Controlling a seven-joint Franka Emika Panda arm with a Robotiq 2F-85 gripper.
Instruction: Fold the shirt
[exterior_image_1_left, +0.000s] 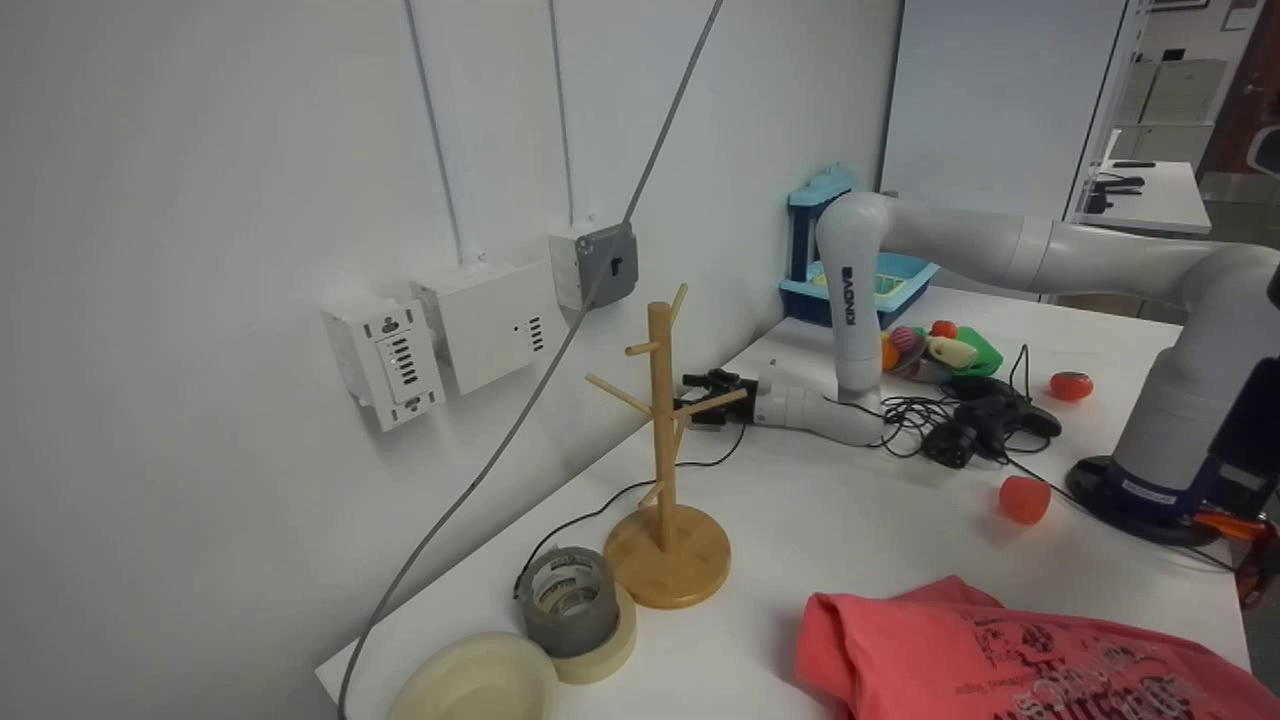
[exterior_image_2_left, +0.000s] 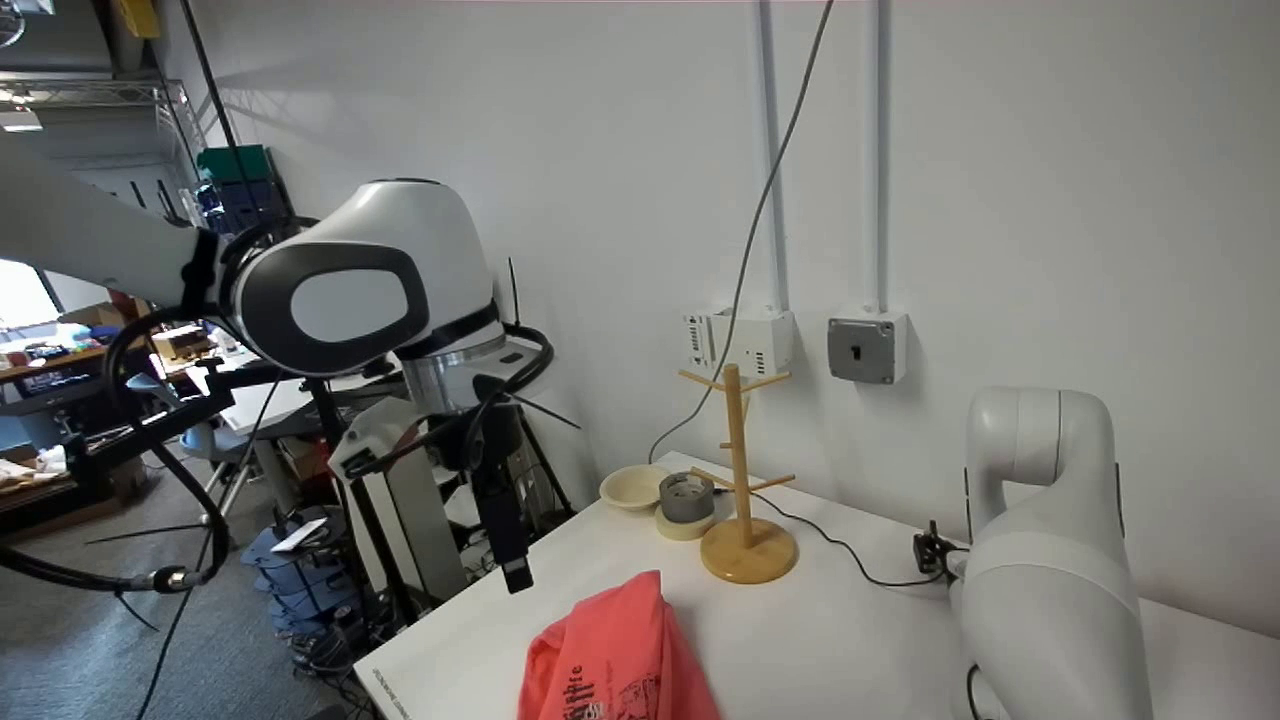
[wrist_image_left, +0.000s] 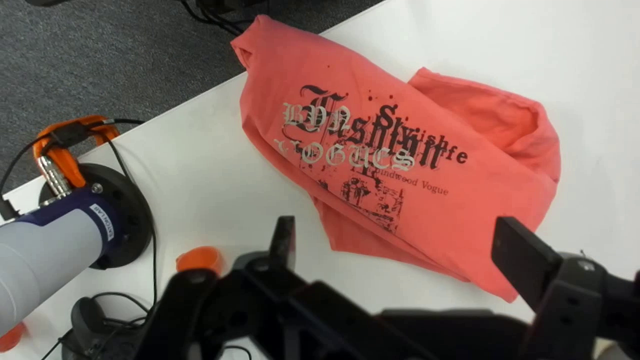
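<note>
The white tabletop (exterior_image_1_left: 820, 550), in an exterior view, carries the coral-red printed fabric shirt (exterior_image_1_left: 990, 660). In an exterior view, the shirt lies rumpled. Wrist view: black two-finger gripper (wrist_image_left: 393, 230) spread, empty. Done: no neat fold. Remaining (apparently): all folding.

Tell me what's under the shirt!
The shirt lies on the white table, with one corner poking past the edge. A flap of its own cloth peeks out from under the printed part. Anything else there would be covered, so I can't tell.
</note>
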